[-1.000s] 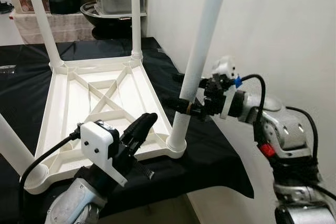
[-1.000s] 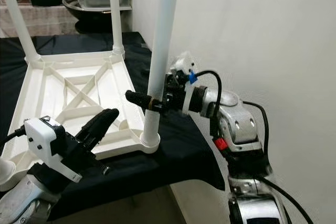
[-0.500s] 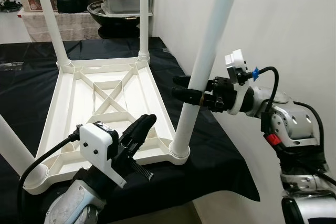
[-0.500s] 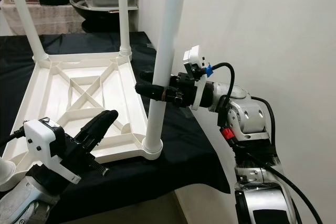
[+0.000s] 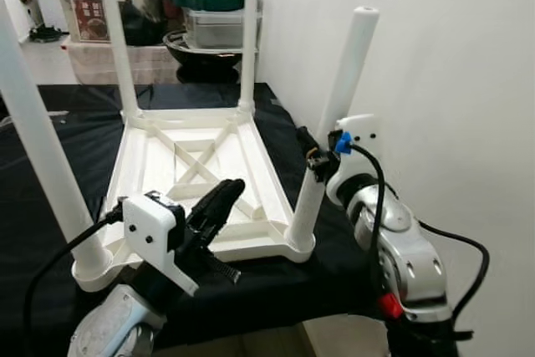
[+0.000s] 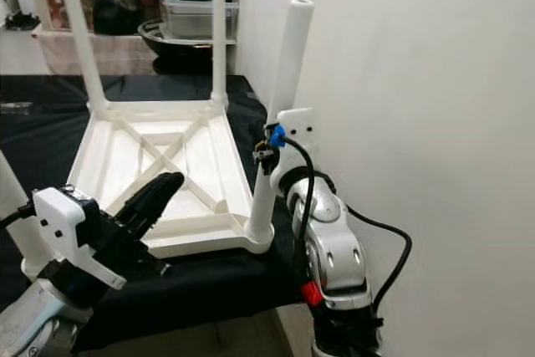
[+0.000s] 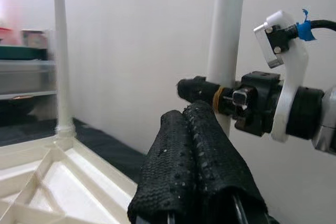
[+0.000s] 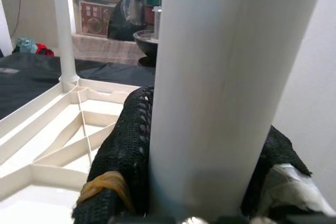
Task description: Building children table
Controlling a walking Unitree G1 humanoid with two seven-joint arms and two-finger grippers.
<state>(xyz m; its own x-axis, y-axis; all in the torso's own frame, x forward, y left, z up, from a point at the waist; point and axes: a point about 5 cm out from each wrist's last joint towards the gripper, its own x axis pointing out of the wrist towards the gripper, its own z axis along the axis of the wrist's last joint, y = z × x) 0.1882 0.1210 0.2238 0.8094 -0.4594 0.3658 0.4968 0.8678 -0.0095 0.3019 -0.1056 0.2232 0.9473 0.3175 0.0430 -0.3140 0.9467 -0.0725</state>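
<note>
Table: the white plastic table (image 5: 196, 169) lies upside down on a black cloth (image 5: 50, 165), its near right corner close to the cloth's right edge.
Leg: the near right leg (image 5: 333, 127) stands in its corner socket, leaning slightly toward the wall; half a second ago it tilted about as much.
Right gripper: the right gripper (image 5: 316, 159) is clamped around the leg at about mid-height, one black finger (image 8: 123, 150) on each side.
Change: the camera has shifted, and the right arm now reaches in from close beside the table rather than from farther right.
Left gripper: the left gripper (image 5: 219, 202) hovers over the table's near edge, its fingers (image 7: 191, 166) pressed together and holding nothing.
Other legs: three more legs stand upright at the remaining corners.
Hard to see: the near left leg (image 5: 42, 148) is cut off at the top.
Background: storage boxes (image 5: 213, 27) and a dark bowl sit beyond the far edge.
</note>
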